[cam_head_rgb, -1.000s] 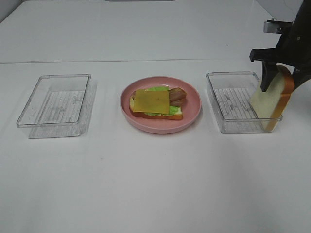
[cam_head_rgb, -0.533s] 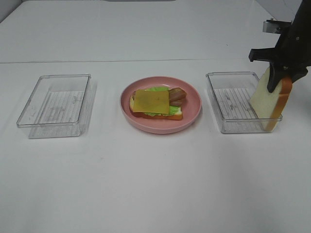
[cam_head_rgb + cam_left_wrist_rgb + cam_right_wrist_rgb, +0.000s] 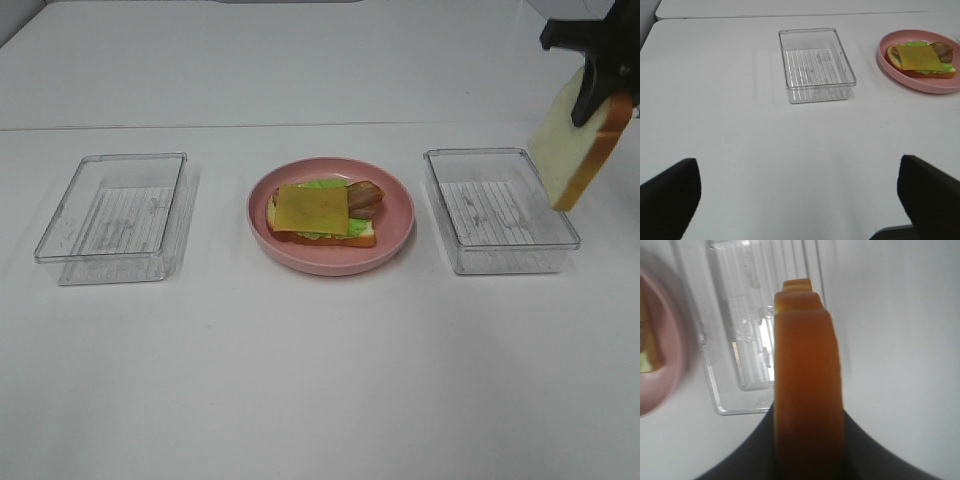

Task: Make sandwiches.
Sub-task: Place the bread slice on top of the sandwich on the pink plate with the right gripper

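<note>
The open-faced stack [image 3: 322, 212] sits on the pink plate [image 3: 400, 220], a little off its centre: a bottom bread slice with orange-brown crust, ruffled green lettuce showing at the edges, brown bacon poking out on the side toward the right tray, and a thin yellow cheese square lying flat on top. The top bread slice [image 3: 572, 148] hangs in the air beyond the far right corner of the right tray [image 3: 500, 255], well apart from the plate, pinched at its upper edge by the right gripper [image 3: 590, 95] and dangling tilted, white face toward the plate, crust outward. In the right wrist view the crust edge [image 3: 808, 385] fills the middle of the frame, so how deeply the jaws bite is hard to judge; the hold looks to be near one edge only. That is the main risk: a slice gripped by its rim can swing or slip during the carry to the plate, and if released tilted it may land on its corner, skid off the smooth cheese or drag the cheese and bacon askew. The left tray [image 3: 112, 217] lies on the other side of the plate, and the left gripper [image 3: 800, 200] stands with jaws wide apart, holding nothing.
</note>
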Controlling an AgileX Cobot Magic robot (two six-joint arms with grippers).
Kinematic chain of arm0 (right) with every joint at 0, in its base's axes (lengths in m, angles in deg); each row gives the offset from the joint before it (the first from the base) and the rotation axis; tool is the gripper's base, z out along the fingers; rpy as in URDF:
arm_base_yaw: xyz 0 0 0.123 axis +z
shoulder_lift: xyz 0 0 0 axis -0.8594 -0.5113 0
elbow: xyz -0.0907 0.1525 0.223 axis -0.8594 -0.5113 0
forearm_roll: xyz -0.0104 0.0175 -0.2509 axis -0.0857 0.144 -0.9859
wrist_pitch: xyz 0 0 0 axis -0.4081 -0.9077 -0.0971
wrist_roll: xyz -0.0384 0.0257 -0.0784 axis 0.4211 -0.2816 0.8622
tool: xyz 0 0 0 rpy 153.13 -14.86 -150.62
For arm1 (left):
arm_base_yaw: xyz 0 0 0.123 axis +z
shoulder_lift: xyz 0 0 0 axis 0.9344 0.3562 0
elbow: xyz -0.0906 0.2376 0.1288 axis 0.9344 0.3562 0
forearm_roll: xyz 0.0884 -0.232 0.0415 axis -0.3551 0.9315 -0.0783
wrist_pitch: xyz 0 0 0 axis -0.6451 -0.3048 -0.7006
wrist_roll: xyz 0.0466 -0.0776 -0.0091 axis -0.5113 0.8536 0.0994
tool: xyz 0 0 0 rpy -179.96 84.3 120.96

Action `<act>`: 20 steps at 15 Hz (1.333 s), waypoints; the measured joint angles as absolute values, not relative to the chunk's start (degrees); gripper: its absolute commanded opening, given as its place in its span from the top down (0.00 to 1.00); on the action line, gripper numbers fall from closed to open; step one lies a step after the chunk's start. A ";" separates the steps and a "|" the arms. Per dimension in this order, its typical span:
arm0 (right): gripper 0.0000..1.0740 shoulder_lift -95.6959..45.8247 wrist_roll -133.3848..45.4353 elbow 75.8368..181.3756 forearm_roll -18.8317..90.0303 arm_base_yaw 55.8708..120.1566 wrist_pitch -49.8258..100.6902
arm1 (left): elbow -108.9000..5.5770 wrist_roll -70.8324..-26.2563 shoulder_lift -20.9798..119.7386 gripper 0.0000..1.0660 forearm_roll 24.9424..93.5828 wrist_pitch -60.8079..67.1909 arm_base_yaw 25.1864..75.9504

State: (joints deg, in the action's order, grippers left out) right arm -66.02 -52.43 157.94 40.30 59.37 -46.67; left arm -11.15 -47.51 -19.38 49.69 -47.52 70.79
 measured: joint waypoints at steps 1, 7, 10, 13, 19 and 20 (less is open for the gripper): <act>1.00 -63.15 -51.05 156.68 44.71 59.37 -45.59 | -11.15 -47.51 -19.38 0.06 49.69 -47.52 70.79; 1.00 -62.35 -25.33 141.10 91.58 61.03 -34.93 | -11.15 -47.51 -19.38 0.06 49.69 -47.52 70.79; 1.00 -71.69 -23.09 144.36 97.31 68.76 -30.12 | -11.15 -47.51 -19.38 0.06 49.75 -47.52 70.79; 1.00 -79.82 -24.35 152.27 97.71 72.37 -30.00 | -11.15 -47.51 -19.38 0.06 49.75 -47.52 70.79; 1.00 -87.56 -33.23 161.04 89.06 72.77 -30.92 | -11.15 -47.51 -19.38 0.06 49.81 -47.52 70.79; 1.00 -87.62 -33.98 161.15 88.31 72.77 -30.92 | -11.15 -47.51 -19.38 0.06 49.81 -47.52 70.79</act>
State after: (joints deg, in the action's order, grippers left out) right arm -87.62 -33.98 161.15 88.31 72.77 -30.92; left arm -11.15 -47.51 -19.38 49.81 -47.52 70.79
